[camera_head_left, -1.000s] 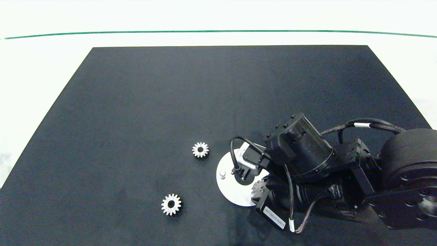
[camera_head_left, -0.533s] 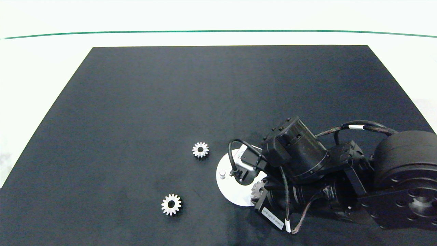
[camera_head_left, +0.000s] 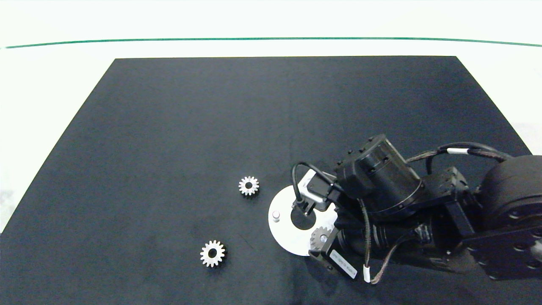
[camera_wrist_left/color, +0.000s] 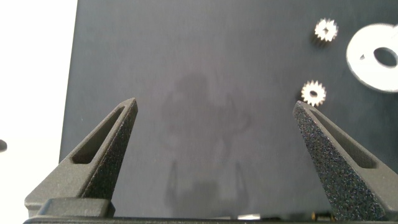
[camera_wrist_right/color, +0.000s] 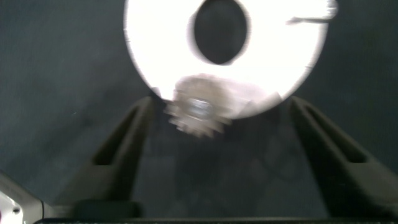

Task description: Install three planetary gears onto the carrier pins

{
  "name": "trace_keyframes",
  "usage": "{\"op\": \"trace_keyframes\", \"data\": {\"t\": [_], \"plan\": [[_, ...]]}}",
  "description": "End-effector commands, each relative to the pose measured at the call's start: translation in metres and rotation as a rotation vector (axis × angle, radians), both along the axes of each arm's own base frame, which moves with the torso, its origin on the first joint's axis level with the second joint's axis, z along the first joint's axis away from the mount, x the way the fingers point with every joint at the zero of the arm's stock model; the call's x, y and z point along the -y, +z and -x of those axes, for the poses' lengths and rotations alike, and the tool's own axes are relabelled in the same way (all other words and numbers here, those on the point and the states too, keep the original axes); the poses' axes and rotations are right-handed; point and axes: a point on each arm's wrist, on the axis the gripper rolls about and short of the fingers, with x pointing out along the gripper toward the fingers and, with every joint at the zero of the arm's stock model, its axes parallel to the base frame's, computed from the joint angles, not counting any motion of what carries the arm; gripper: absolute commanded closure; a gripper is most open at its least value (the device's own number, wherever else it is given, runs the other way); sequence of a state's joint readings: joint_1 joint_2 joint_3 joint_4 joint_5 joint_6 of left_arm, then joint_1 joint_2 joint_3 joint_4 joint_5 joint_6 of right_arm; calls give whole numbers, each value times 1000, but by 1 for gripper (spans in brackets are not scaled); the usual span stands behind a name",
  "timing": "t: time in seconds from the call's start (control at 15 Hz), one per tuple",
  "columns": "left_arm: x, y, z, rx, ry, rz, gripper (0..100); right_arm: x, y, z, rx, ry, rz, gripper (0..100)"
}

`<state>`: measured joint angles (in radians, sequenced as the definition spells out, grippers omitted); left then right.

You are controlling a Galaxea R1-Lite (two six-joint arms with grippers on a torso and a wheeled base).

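Head view: right pincer [camera_head_left: 324, 250] backed off (spread), gear [camera_head_left: 320, 237] seated on disc [camera_head_left: 283, 228].

Three small silver planetary gears with pointed teeth and round centre holes showed in the head view. One gear [camera_head_left: 248, 186] lay flat on the dark worktop just left of the white disc [camera_head_left: 283, 237], near the frame's centre. A second gear [camera_head_left: 212, 253] lay flat lower left of it, well apart from the disc. The third gear [camera_head_left: 320, 237] sat on the disc's lower right part, over a pin there; the right wrist view showed it blurred [camera_wrist_right/color: 200, 111] at the disc's rim. One bare carrier pin [camera_head_left: 276, 215] stood upright at the disc's left side.
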<state>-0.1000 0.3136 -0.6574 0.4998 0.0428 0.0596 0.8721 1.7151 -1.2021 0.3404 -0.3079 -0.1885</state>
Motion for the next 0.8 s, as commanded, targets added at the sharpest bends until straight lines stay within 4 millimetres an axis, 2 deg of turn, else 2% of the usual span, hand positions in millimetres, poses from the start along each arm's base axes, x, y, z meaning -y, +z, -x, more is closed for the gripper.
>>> {"op": "trace_keyframes", "data": {"t": [0.07, 0.13, 0.2, 0.27, 0.33, 0.4, 0.47, 0.6, 0.8], "plan": [[-2, -10, 4, -58, -34, -14, 0, 84, 70, 45, 211, -160, -185, 0], [-3, -11, 4, -64, -44, -18, 0, 103, 78, 59, 242, -185, -220, 0], [-3, -15, 0, -88, -57, -23, 0, 157, 89, 103, 323, -254, -292, 0], [-2, -20, -3, -113, -63, -34, 0, 191, 88, 138, 365, -313, -310, 0], [-2, -23, -6, -132, -70, -48, 0, 203, 86, 152, 382, -340, -306, 0], [0, -33, -18, -186, -106, -132, 0, 236, 81, 198, 478, -410, -285, 0], [2, -35, -32, -203, -151, -192, 0, 250, 78, 225, 551, -449, -302, 0], [9, -33, -59, -281, -250, -284, 0, 258, 67, 259, 630, -553, -303, 0], [33, -30, -105, -299, -423, -297, 0, 257, 56, 284, 698, -654, -305, 0]]}}
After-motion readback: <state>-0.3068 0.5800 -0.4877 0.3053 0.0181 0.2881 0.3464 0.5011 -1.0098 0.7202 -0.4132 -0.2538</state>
